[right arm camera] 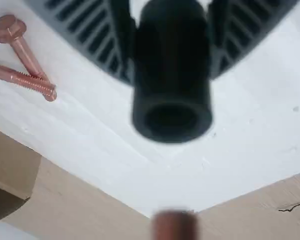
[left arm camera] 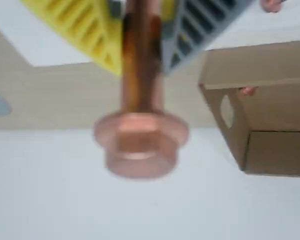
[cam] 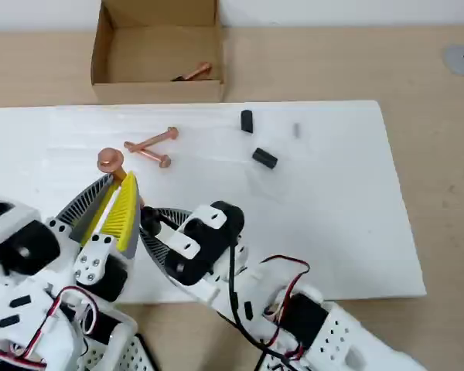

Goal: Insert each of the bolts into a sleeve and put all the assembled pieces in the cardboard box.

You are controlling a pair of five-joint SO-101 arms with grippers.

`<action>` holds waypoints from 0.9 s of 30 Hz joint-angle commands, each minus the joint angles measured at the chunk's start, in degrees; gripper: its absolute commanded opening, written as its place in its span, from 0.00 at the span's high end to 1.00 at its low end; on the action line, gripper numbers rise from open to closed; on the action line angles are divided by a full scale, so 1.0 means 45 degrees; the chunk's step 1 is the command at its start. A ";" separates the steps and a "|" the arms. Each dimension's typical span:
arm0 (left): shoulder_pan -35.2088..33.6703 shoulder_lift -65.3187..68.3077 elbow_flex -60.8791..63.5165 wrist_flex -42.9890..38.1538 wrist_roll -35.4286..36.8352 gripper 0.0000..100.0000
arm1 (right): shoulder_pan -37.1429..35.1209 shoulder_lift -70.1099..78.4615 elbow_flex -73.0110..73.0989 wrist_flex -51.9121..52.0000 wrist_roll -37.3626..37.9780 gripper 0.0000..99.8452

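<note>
Alignment mattered most: left gripper [left arm camera: 142, 35] pinched the copper bolt [left arm camera: 140, 115], right gripper [right arm camera: 170, 30] clamped the black sleeve [right arm camera: 171, 90]; shank and bore likely needed one shared axis before pushing.

Centre left of your high view — left gripper [cam: 122, 182], ribbed, one finger yellow, one grey; copper bolt [cam: 110, 161]; black sleeve [right arm camera: 172, 75]; white sheet [cam: 332, 216]; brown cardboard box [cam: 156, 91], upper left.

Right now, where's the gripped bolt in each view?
High view: gripped bolt sticks out of the left gripper, over the white sheet.
Left wrist view: bolt clamped between the yellow and grey fingers, head outward.
Right wrist view: blurred copper stub beyond the sleeve, probably part of it.
Shared landmark: the white sheet.
</note>
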 commanded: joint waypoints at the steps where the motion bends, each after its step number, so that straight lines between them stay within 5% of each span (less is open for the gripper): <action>1: -0.0098 -0.0010 -0.0059 -0.0039 -0.0117 0.99 | -0.0068 -0.0342 -0.0107 -0.0293 0.0000 0.99; 11: 0.0625 -0.0088 -0.0469 0.1758 -0.0039 0.99 | -0.0049 -0.0342 -0.0107 -0.0332 0.0000 0.99; 23: 0.0527 -0.0088 -0.0469 0.1661 0.0352 0.99 | 0.0420 -0.0342 -0.0147 -0.0332 0.0000 0.99; 27: 0.0137 -0.0205 0.0313 0.0371 0.0664 0.99 | 0.0420 -0.0342 -0.0147 -0.0332 0.0000 0.99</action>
